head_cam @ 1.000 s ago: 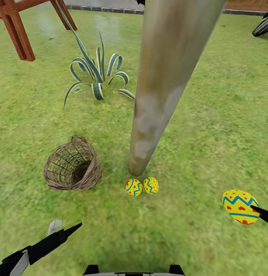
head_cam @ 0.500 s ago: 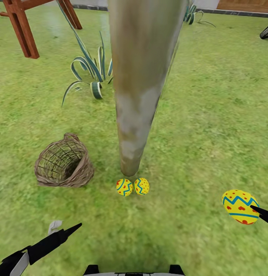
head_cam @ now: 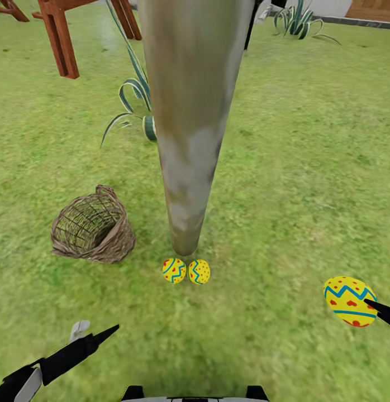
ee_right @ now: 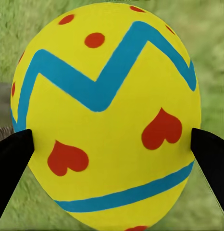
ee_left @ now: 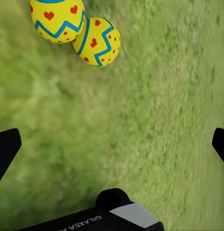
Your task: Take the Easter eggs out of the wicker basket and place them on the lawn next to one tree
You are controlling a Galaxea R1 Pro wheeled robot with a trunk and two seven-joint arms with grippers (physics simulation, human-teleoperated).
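The tree [head_cam: 189, 139] rises from the lawn [head_cam: 295, 167] in the middle of the head view. Two Easter eggs [head_cam: 174, 270] [head_cam: 199, 272] lie side by side on the grass, touching its base. To their left the wicker basket [head_cam: 93, 226] stands upright, with nothing seen inside it. The third egg [head_cam: 350, 300] hangs above the grass at the right edge, and my right gripper [head_cam: 374, 307] is shut on it [ee_right: 107, 115]. My left gripper [head_cam: 91, 334] is open at the lower left, over grass near the two lying eggs [ee_left: 56, 19] [ee_left: 97, 41].
A striped spiky plant [head_cam: 136, 95] grows behind the tree on the left. Red wooden frame legs [head_cam: 58, 39] stand at the back left. Another spiky plant [head_cam: 298, 17] is at the back right. Open grass stretches right of the trunk.
The camera has moved, so the tree, basket and lying eggs sit further left in the picture. Both arms keep their pose, and the right gripper still holds its egg.
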